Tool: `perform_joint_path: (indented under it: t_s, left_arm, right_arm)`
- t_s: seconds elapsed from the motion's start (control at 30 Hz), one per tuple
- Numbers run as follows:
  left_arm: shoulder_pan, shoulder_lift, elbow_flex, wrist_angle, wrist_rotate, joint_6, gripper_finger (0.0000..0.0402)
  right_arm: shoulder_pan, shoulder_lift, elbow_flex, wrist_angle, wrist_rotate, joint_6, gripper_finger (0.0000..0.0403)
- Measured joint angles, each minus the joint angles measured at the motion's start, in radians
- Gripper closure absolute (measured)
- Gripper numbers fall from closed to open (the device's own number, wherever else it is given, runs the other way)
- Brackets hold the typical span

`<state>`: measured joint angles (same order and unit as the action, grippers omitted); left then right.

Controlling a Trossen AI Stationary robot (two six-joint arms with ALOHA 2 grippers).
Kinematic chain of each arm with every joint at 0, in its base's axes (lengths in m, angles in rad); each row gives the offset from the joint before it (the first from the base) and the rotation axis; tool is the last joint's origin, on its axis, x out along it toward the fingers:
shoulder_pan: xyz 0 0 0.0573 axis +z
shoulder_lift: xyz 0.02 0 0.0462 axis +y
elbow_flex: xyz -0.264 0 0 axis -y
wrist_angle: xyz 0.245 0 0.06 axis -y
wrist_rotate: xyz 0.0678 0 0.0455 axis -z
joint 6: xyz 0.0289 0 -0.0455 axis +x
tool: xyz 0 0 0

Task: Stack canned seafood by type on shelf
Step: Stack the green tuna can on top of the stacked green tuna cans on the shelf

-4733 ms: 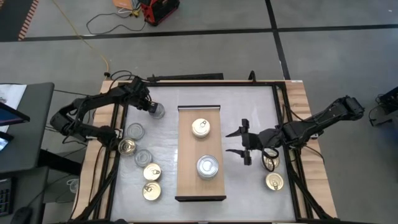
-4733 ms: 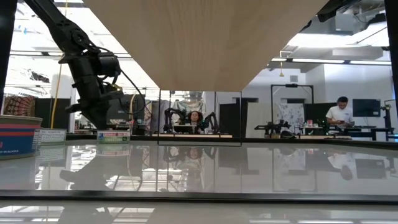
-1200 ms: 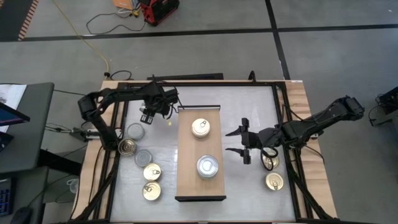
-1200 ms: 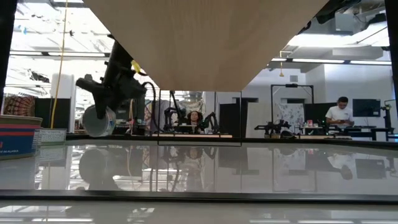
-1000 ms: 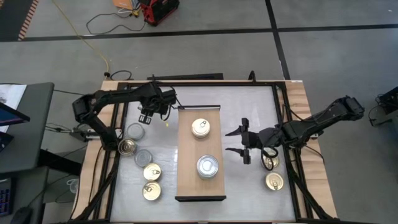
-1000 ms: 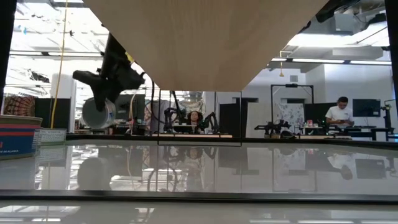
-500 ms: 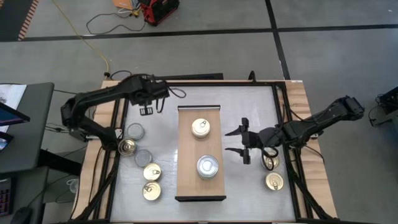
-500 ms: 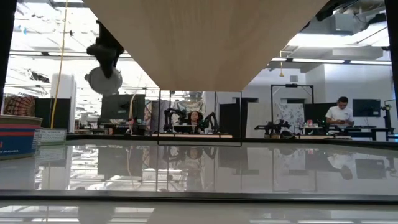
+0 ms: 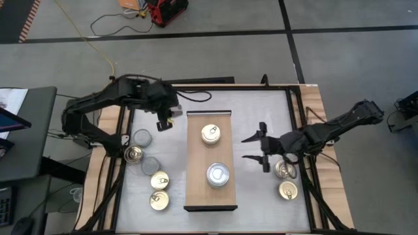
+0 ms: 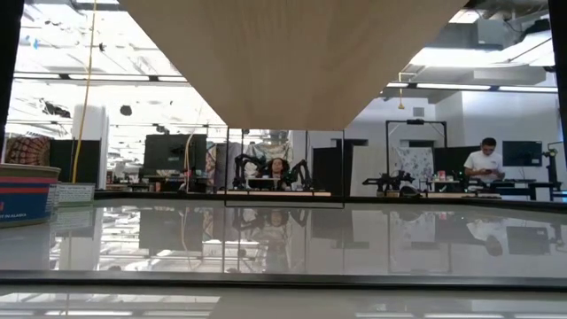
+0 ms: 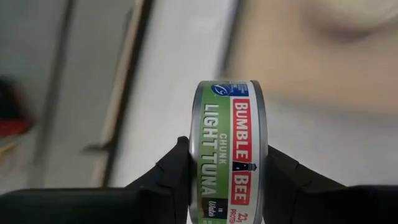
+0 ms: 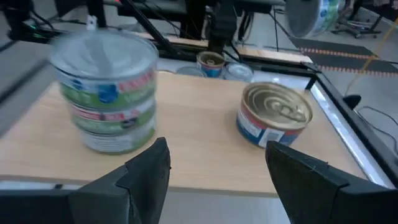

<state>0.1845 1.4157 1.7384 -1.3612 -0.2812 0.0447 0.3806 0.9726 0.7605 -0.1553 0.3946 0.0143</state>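
Observation:
My left gripper (image 9: 164, 121) hangs above the table's far left part, beside the shelf's far left corner, shut on a green-and-red labelled tin (image 11: 227, 149). The light-wood shelf (image 9: 196, 189) bears one gold-lidded tin (image 9: 210, 134) at its far half and a stack of three silver-lidded, green-labelled tins (image 12: 109, 93) at its near half. My right gripper (image 9: 259, 150) hovers open just right of the shelf, pointing at it, with nothing between its fingers. The low view shows neither gripper. My left gripper pinches the tin between its two fingers (image 11: 172, 177), one on each flat face (image 11: 196, 163). The fingers slant down from above. The tin stands on edge with its labelled wall toward the wrist camera, lifted clear of the table.
Several loose tins lie on the table left of the shelf, among them a silver-lidded one (image 9: 142, 138) and a gold-lidded one (image 9: 159, 200). Two gold-lidded tins (image 9: 285, 170) (image 9: 288, 190) sit under and near my right arm. The shelf's underside (image 10: 292, 62) fills the low view's top.
My left gripper has gripped the tin and risen with it, going up out of the low view, and has rolled, so the tin has turned about in the hold. It stays beside the shelf's far left corner. My right gripper has shifted slightly toward the table's right edge, still open.

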Motion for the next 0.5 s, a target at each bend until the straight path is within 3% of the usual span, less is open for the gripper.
perform_joint_path:
  t_s: [0.27,0.4,0.5]
  left_arm:
    - [-0.061,-0.013,0.099,0.159,0.378,-0.072,0.0276]
    - [-0.065,-0.006,0.099,0.268,0.501,-0.172,0.0275]
    - [-0.056,0.006,0.099,0.351,0.567,-0.223,0.0276]
  right_arm:
    - [0.041,-0.078,0.03,-0.031,0.0,-0.221,0.0113]
    - [0.05,-0.04,0.03,0.069,0.016,-0.481,0.0113]
    - [0.088,0.013,0.03,0.23,0.119,-0.757,0.0113]
